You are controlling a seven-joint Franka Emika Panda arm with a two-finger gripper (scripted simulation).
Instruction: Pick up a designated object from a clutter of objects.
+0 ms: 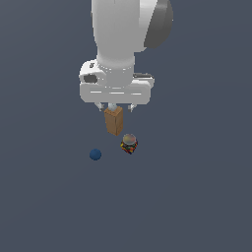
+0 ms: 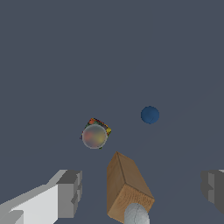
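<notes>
The white Panda arm hangs over a plain dark slate-grey floor (image 1: 44,206), its gripper (image 1: 116,107) just above the tall tan-brown box (image 1: 114,122), which stands upright. In the exterior view a small pale patch shows between the fingertips, right at the box's top edge — this is the small pale grey-white ball (image 2: 136,214), which the wrist view shows touching the near end of the box, though whether it sits on top of the box or just beside it cannot be told. The jaws stand wide: in the wrist view the two grey finger pads (image 2: 70,193) lie well apart on either side of the box and ball, touching neither. The small multicoloured can (image 1: 129,143) stands upright just beside the box, toward the exterior view's right and nearer the camera. The dark blue ball (image 1: 95,154) rests alone on the floor toward the exterior view's left — apart from both can and box.
</notes>
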